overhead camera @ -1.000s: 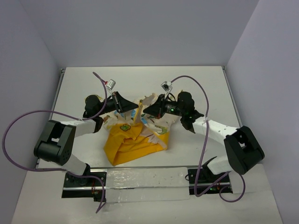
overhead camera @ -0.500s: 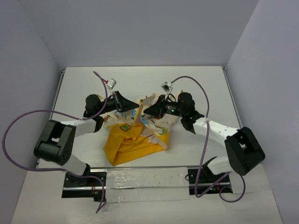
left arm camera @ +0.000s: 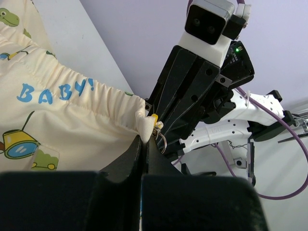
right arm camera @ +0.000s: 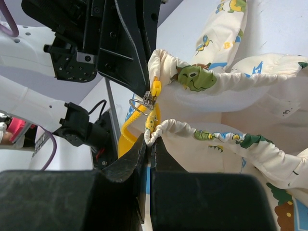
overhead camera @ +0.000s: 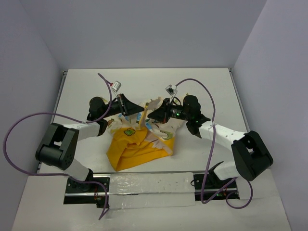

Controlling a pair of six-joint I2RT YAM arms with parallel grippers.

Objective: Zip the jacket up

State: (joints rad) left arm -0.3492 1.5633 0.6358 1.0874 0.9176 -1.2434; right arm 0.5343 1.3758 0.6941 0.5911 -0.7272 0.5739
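Note:
The jacket point(overhead camera: 139, 147) lies mid-table, yellow-orange lining with a green patch point(overhead camera: 128, 131) facing up, its cream printed hem lifted between the arms. My left gripper point(overhead camera: 137, 109) is shut on one gathered hem corner point(left arm camera: 144, 126), right by the yellow zipper end and its metal ring point(left arm camera: 160, 140). My right gripper point(overhead camera: 150, 114) is shut on the other hem corner point(right arm camera: 153, 135), just below the slider and ring point(right arm camera: 139, 104). The two grippers face each other, almost touching, above the jacket's far edge. The zipper teeth point(right arm camera: 126, 130) hang open.
The white table point(overhead camera: 86, 86) has raised edges at the left and right. Purple cables point(overhead camera: 29, 120) loop beside each arm. A taped strip point(overhead camera: 149, 185) runs along the near edge between the arm bases.
Both grippers have stayed in place with the hem held between them. Both grips are unchanged.

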